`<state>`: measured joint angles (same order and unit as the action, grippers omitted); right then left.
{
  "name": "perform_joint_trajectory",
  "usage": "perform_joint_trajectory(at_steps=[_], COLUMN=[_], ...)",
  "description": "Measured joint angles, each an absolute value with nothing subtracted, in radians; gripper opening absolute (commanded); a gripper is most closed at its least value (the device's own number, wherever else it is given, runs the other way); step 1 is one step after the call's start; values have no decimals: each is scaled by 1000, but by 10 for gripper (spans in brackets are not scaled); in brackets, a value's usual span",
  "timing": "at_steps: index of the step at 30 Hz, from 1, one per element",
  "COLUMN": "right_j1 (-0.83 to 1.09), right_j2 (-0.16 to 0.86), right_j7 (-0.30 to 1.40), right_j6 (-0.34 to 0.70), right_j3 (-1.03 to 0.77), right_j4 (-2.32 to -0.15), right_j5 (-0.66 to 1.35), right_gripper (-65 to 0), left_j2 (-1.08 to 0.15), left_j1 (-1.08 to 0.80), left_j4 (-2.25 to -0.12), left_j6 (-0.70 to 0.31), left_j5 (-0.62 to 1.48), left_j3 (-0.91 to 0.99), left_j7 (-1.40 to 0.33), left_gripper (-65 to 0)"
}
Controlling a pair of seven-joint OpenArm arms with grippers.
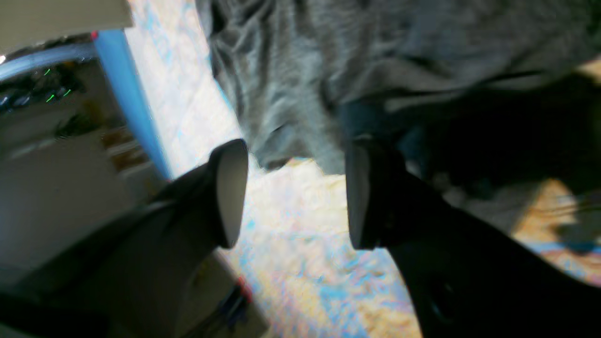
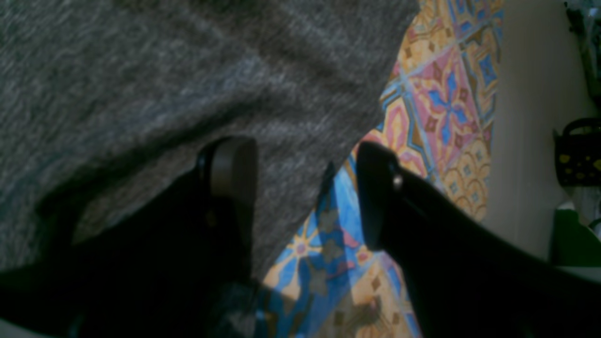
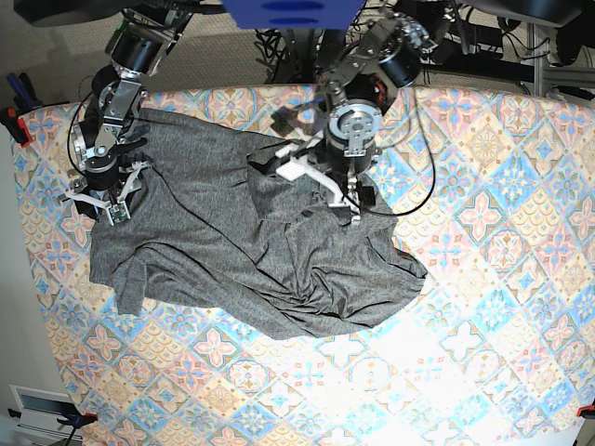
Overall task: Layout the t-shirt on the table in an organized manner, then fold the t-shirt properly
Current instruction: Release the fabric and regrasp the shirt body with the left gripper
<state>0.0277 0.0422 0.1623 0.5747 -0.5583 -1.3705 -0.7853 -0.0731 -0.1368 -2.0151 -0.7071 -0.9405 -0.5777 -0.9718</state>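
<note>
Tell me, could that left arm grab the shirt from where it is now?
Probably yes. The left gripper hangs with open jaws well above the t-shirt, whose rumpled edge lies right ahead on the table, with nothing between them.

The left wrist view is smeared with motion blur: the t-shirt (image 1: 300, 80) is a soft grey mass, and the pattern of the table (image 1: 291, 263) washes out to pale blotches. Dark shadow at its right hides whatever cloth lies there. In the right wrist view the t-shirt runs off the top and left edges, and the left finger (image 2: 232, 171) of the right gripper (image 2: 305, 188) covers part of it. In the base view both arms cover folds along the t-shirt's far edge.
</note>
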Motion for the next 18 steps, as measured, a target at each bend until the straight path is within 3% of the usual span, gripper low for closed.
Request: perform_joint_trajectory(at_steps=[8, 15, 18], right_j1=[28, 30, 30], right_j2=[42, 44, 44], right_j7=[162, 160, 160], right_j6=[572, 572, 572], right_j3=[-558, -558, -558], right_j4=[-1370, -1370, -1370], right_j5=[-786, -785, -785], right_gripper=[-301, -301, -301], left_j2=[-102, -99, -99], left_j1=[-93, -46, -22], left_j4=[-1928, -1831, -1753], left_j6=[-707, -708, -705], left_j5=[-778, -763, -779], left_j3=[-513, -522, -520], left_j7=[-971, -963, -913], left_gripper=[-321, -321, -353])
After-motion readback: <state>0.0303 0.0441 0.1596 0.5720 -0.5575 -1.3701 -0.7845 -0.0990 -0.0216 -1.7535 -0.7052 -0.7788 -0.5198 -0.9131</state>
